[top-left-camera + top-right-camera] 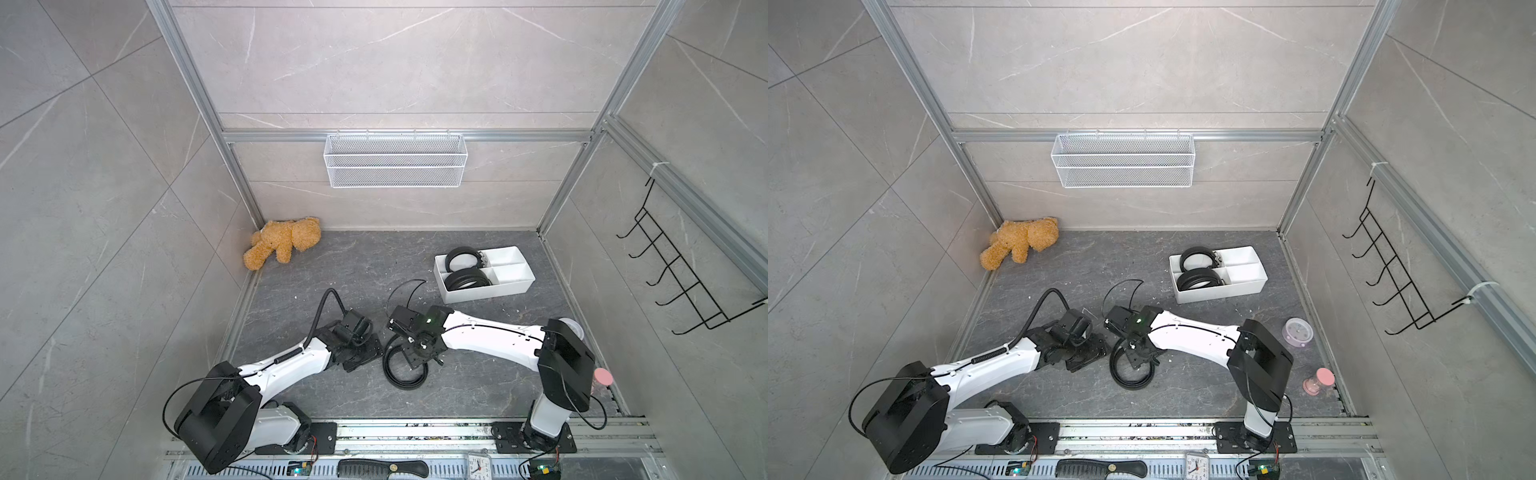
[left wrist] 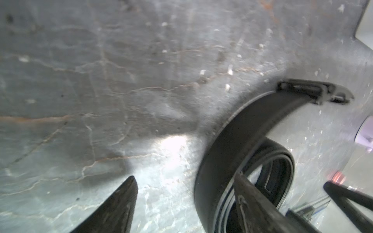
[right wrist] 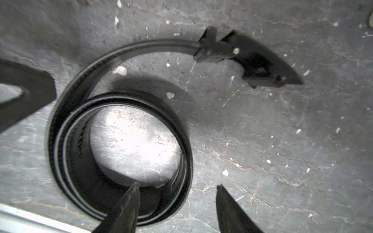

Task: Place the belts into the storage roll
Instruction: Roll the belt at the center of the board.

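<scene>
**Desk:** Where's the last one?

**Me:** The loose belt (image 3: 68, 141) lies on the worktop (image 3: 282, 141) right under my right tool (image 3: 179, 184), between it and the left tool (image 2: 186, 175). It stands on edge in a slack coil, and the buckle (image 3: 252, 60) tails off outside the ring.

**Desk:** Are you holding it?

**Me:** No. The right tool is spread, with one finger inside the ring and one outside, so the coil's wall sits in the gap ungripped. The left tool is spread wide too, with mostly bare worktop between its fingers. One of them is over by the coil, but I cannot tell whether it touches. I reckon flanking it from both sides is meant to stop the coil springing open.

**Desk:** And the target?

**Me:** The storage roll (image 1: 484, 295) sits beyond the right tool, well apart. Two coiled belts (image 1: 455, 284) fill the compartments nearer the tool, and the two farther ones look empty.

**Desk:** Anything in the way?

**Me:** Nothing I can see between tool and tray. The teddy bear (image 1: 286, 243) is far beyond the left tool. A small clock (image 1: 1298, 332) and a pink timer (image 1: 1318, 380) sit back by the right arm's elbow. My worry is the buckle tail dragging.
</scene>
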Controlling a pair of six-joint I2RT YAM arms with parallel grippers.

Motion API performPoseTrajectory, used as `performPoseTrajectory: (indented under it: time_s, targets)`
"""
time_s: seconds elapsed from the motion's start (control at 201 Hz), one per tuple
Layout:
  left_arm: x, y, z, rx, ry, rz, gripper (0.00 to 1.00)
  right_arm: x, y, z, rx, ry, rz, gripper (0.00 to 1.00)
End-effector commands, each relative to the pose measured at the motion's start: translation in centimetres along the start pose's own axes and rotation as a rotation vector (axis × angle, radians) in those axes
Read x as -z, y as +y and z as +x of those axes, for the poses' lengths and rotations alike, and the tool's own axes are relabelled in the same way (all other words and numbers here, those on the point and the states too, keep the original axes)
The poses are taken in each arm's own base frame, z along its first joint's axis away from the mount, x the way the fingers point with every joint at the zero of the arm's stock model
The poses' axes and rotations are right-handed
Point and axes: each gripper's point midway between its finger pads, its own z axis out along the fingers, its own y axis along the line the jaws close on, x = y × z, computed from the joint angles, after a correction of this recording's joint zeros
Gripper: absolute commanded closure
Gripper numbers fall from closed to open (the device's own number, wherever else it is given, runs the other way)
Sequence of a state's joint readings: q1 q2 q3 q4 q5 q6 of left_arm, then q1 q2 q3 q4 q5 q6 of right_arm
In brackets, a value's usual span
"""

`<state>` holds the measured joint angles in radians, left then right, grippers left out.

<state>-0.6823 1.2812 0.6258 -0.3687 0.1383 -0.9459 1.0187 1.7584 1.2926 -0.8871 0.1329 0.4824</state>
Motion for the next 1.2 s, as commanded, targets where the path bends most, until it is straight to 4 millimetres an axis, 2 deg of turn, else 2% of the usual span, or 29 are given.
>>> performPoseTrajectory:
  time_s: [0.0, 0.189, 0.343, 0.433, 0.602, 0.811, 0.926, 1.0, 1.115, 1.194]
  targets:
    - [1.4, -0.7, 1.0, -0.207, 0.054, -0.012, 0.19, 1.3, -1.0, 0.8, -0.031, 0.018, -0.037, 0.38]
    - [2.1, -2.5, 1.8, -0.366, 0.046, 0.049, 0.12, 2.8, -3.6, -0.4, -0.071, -0.008, -0.039, 0.36]
    - [1.5, -3.6, 2.2, -0.5, 0.077, 0.026, 0.11, 3.1, -5.6, -3.1, -0.057, -0.028, -0.014, 0.35]
    - [0.7, -4.3, 2.3, -0.532, 0.099, 0.023, 0.12, 3.0, -6.3, -5.3, -0.048, -0.039, -0.009, 0.34]
    - [-0.6, -5.0, 2.7, -0.57, 0.14, -0.008, 0.15, 1.7, -6.3, -9.1, -0.015, -0.047, 0.009, 0.33]
    - [-1.9, -3.0, 2.8, -0.564, 0.192, -0.156, 0.2, -1.4, -5.3, -12.3, 0.046, -0.022, 0.013, 0.33]
    - [-2.6, -2.1, 2.9, -0.54, 0.2, -0.201, 0.24, -3.6, -4.8, -12.9, 0.066, 0.011, 0.01, 0.33]
    - [-3.0, -1.7, 2.9, -0.52, 0.197, -0.216, 0.3, -4.9, -4.4, -12.8, 0.07, 0.03, -0.008, 0.33]
    - [-3.4, -1.3, 2.7, -0.491, 0.181, -0.238, 0.36, -6.5, -4.3, -11.5, 0.069, 0.071, -0.021, 0.33]
    - [-3.6, -1.0, 2.6, -0.47, 0.174, -0.251, 0.42, -6.9, -4.6, -10.2, 0.06, 0.089, -0.021, 0.35]
